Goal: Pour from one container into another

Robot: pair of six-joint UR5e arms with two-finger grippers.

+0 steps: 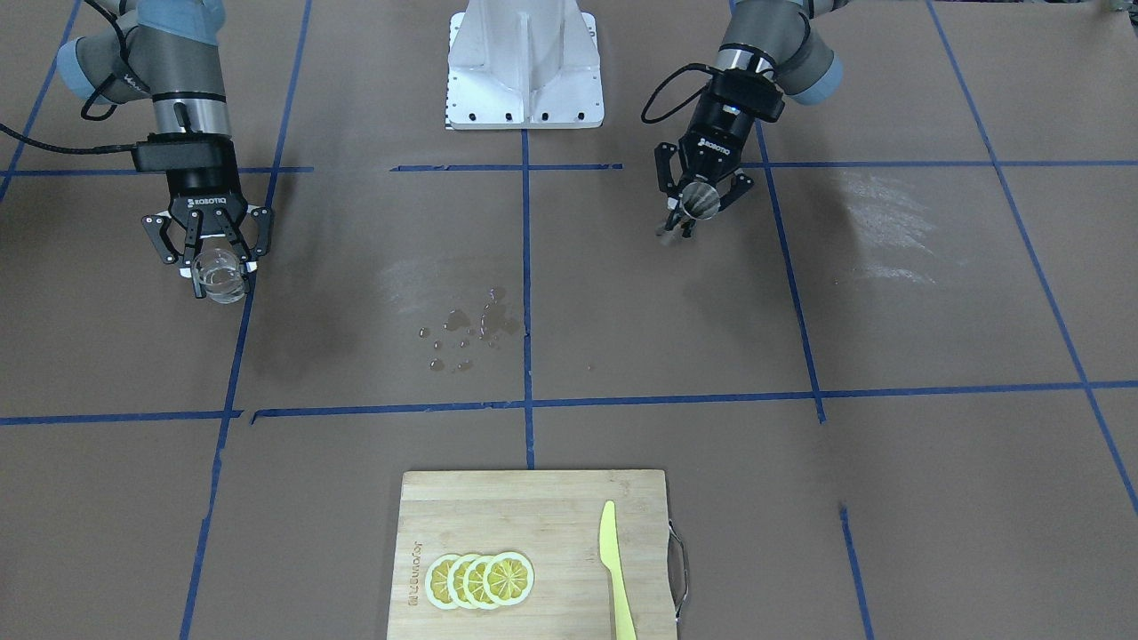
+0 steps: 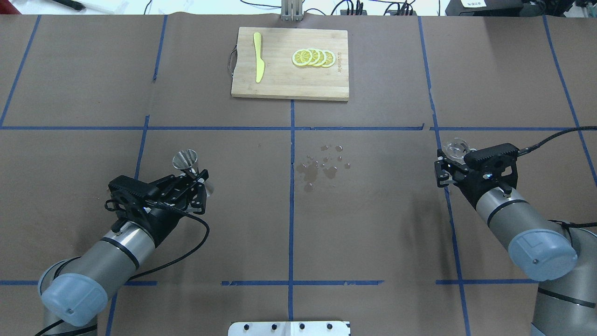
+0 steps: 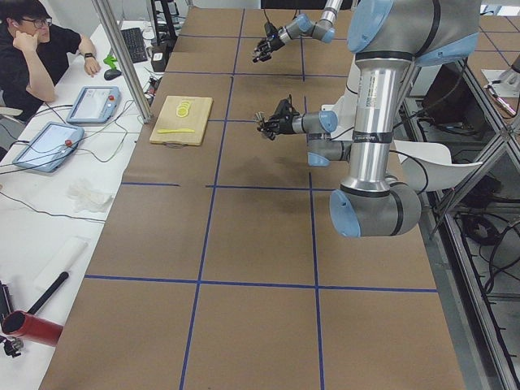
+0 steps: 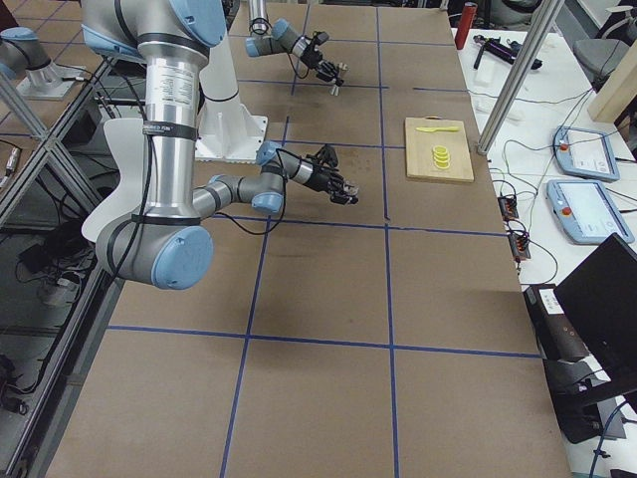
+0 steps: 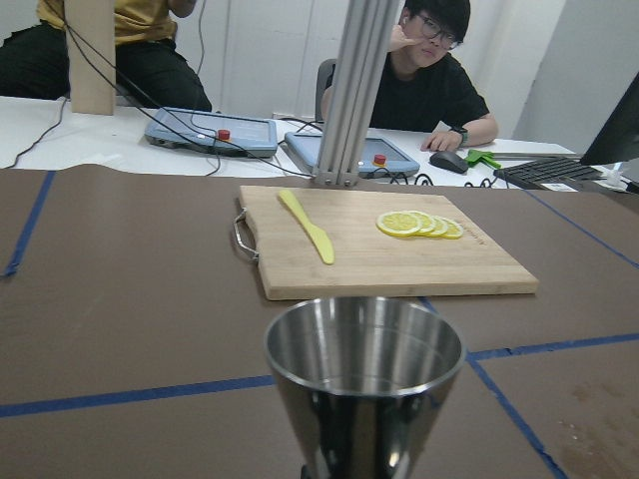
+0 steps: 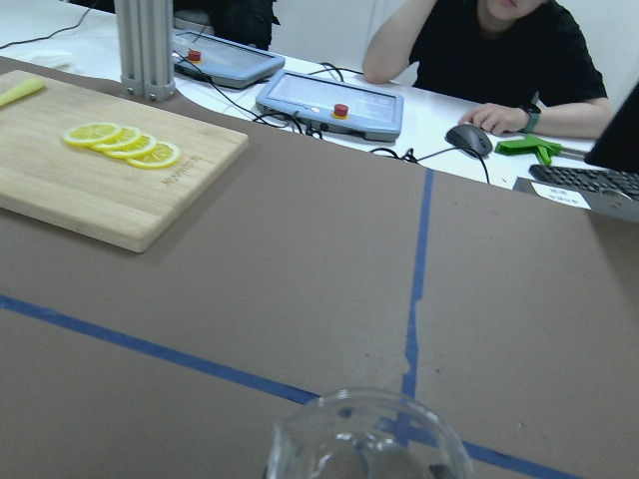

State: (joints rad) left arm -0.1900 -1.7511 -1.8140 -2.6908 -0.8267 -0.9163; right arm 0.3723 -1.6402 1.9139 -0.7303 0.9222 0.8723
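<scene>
The small clear glass cup point(image 1: 220, 274) hangs above the table, and my right gripper point(image 1: 213, 260) is shut on it. In the overhead view the cup point(image 2: 456, 149) sits at the tip of the right gripper point(image 2: 448, 162). The right wrist view shows only its rim point(image 6: 369, 439), mouth up. My left gripper point(image 1: 696, 212) is shut on the silver hourglass jigger point(image 1: 699, 200) at its narrow waist. The overhead view has the jigger point(image 2: 185, 161) upright above the left gripper point(image 2: 197, 179). Its open top cone point(image 5: 364, 384) shows at the bottom middle of the left wrist view. The two containers are far apart.
Spilled water drops point(image 2: 322, 165) lie mid-table between the arms. A bamboo cutting board point(image 2: 280, 81) at the far side holds lemon slices point(image 2: 313, 57) and a yellow knife point(image 2: 258, 63). The white robot base point(image 1: 524, 67) stands at the near edge. People sit beyond the table.
</scene>
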